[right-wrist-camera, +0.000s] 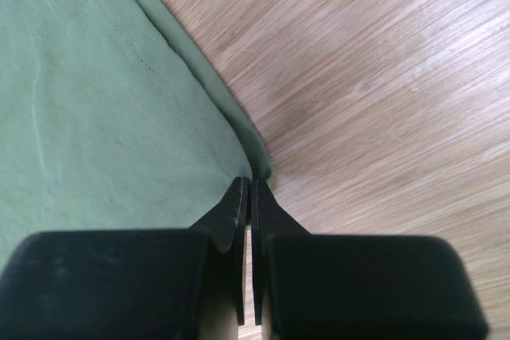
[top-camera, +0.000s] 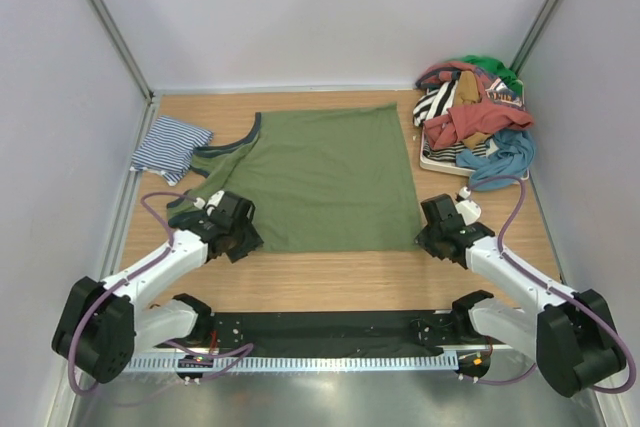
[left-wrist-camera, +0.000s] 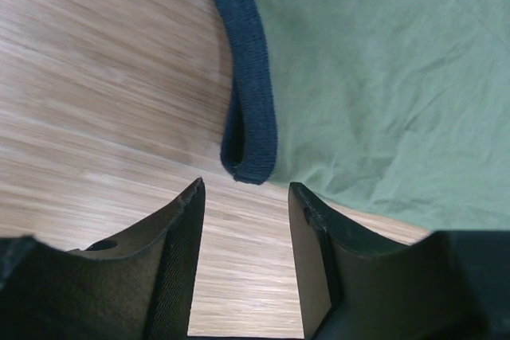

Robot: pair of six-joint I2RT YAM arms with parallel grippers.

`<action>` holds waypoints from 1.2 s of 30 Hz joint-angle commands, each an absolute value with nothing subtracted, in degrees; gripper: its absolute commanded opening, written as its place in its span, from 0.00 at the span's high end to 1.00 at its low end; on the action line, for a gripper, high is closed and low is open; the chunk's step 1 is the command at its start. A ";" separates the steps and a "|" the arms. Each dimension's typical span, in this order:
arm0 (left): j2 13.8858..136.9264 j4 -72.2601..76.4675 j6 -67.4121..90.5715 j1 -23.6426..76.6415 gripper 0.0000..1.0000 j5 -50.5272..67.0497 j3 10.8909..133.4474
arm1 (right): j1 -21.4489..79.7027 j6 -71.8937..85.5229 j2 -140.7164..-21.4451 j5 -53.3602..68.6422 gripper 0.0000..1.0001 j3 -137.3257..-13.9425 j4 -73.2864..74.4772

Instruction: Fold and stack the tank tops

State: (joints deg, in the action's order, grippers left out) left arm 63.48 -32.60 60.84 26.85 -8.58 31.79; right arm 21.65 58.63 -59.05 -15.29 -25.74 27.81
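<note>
Though pale-walled — wooden table (top-camera: pixel 330 282)

Work cell from above: a table (top-camera: pixel 330 282) of pale wood with a fine, straight grain, enclosed by three plain matte walls of greyish white, namely the back wall (top-camera: pixel 330 7), the left wall (top-camera: pixel 45 97) and the right wall (top-camera: pixel 605 107). A slender metal left post (top-camera: pixel 105 17) and right post (top-camera: pixel 548 9) rise in the far corners, and a black rail borders the table's near edge. Lighting is even and diffuse, with only soft, faint shadows on the wood.
</note>
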 commanded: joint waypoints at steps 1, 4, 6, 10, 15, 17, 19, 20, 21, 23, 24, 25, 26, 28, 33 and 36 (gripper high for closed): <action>64.77 -28.31 63.02 28.04 0.54 -10.99 31.64 | 21.80 58.71 -57.31 -16.61 0.99 -26.37 27.69; 67.06 -27.77 63.19 28.39 0.55 -11.69 32.34 | 21.88 58.80 -56.87 -15.82 0.99 -26.10 27.51; 67.67 -27.69 63.28 28.30 0.56 -12.82 32.52 | 21.88 58.62 -56.43 -15.65 0.99 -26.02 27.60; 66.28 -25.67 64.95 28.39 0.80 -13.18 30.86 | 21.88 58.62 -55.64 -15.47 0.99 -25.75 27.51; 63.73 -26.19 64.78 29.18 1.00 -12.65 30.06 | 21.88 58.01 -54.06 -16.08 0.99 -26.89 30.40; 61.79 -27.41 65.04 31.54 1.00 -13.27 30.23 | 21.88 58.01 -52.48 -17.22 0.99 -28.03 33.03; 60.22 -28.91 66.44 34.52 1.00 -13.88 30.76 | 21.89 58.18 -50.19 -18.19 0.99 -29.17 35.84; 59.77 -30.05 66.97 35.41 1.00 -13.89 30.94 | 21.97 58.27 -49.23 -18.37 0.99 -29.61 36.82; 59.24 -30.49 67.49 36.29 1.00 -13.80 30.94 | 21.97 58.36 -48.26 -18.72 0.99 -29.88 37.61; 57.58 -31.63 69.25 38.83 1.00 -13.71 30.94 | 21.97 58.62 -45.36 -19.24 0.99 -30.84 39.63; 57.05 -31.99 69.87 39.54 1.00 -13.71 30.94 | 21.89 58.62 -44.48 -19.42 0.99 -31.11 40.16; 56.52 -32.69 70.83 40.94 1.00 -13.71 31.02 | 21.88 58.80 -42.82 -19.68 0.99 -31.29 41.12; 55.56 -33.22 71.27 41.83 1.00 -14.06 31.29 | 21.88 58.71 -42.28 -20.04 0.99 -31.46 41.39; 54.85 -35.23 72.94 44.28 1.00 -14.85 31.81 | 21.88 58.80 -41.05 -20.39 0.99 -31.90 42.71; 55.37 -37.00 74.36 46.85 1.00 -16.34 33.39 | 21.88 57.92 -40.43 -23.46 0.99 -33.22 44.12; 57.12 -38.75 74.01 46.76 1.00 -18.71 35.32 | 21.88 56.61 -41.48 -25.30 0.99 -34.62 42.98</action>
